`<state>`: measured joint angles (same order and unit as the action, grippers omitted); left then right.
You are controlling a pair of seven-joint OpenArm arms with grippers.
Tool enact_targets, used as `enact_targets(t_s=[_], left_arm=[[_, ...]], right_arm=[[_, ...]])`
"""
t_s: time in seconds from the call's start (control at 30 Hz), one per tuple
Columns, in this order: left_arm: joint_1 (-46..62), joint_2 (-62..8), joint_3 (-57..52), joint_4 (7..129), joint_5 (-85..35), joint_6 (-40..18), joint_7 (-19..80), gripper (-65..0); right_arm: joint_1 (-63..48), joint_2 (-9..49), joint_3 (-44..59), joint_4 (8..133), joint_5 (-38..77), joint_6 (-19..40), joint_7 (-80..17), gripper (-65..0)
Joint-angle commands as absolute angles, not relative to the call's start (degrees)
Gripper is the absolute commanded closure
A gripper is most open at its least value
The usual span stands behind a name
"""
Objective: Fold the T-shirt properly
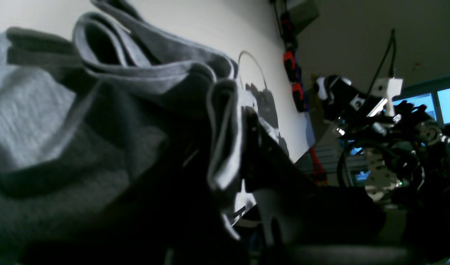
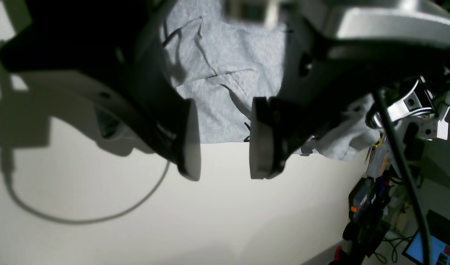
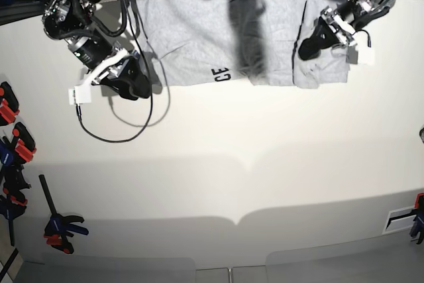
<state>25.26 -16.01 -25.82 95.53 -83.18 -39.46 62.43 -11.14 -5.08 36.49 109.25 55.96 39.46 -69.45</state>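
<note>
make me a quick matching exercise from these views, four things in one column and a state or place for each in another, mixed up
Things:
1. left claw
2. right claw
3. T-shirt
4. clamps

States or places:
a. open, over bare table by the shirt's edge
b. at the table's side edge
c. shut on grey fabric
d. spread along the table's far edge

Pairs: 1-c, 2-a, 3-d, 4-b

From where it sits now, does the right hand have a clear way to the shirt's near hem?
Probably yes. The right hand is open just off the shirt hem, with only bare table between them.
</note>
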Motion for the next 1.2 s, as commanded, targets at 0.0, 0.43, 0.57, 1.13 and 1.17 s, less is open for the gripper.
enact_targets(t_s=[0.0,0.43,0.57,1.13,1.17], left_arm=[[25.5,-16.5,-26.0,96.6,-85.0,-40.0,62.2,0.0],[25.5,-16.7,-26.1,96.6,-85.0,-40.0,65.0,-37.1],[25.5,-18.3,-27.4,97.2,-85.0,-40.0,66.4,-25.6],[25.7,-21.1,-28.8,97.2,-59.3,-40.0,57.3,0.0],[25.7,-21.1,-27.3,97.2,-58.0,-40.0,56.8,0.0]], right_arm=[[-10.7,-4.9,36.4,110.4,57.6,40.0,-68.2,-21.4],[-10.6,-4.9,36.5,110.4,57.6,40.0,-68.2,-21.4],[-10.6,-4.9,36.5,110.4,57.6,40.0,-68.2,-21.4],[-10.6,-4.9,36.4,110.4,57.7,40.0,-67.7,-21.4],[-10.6,-4.9,36.4,110.4,57.7,40.0,-67.7,-21.4]])
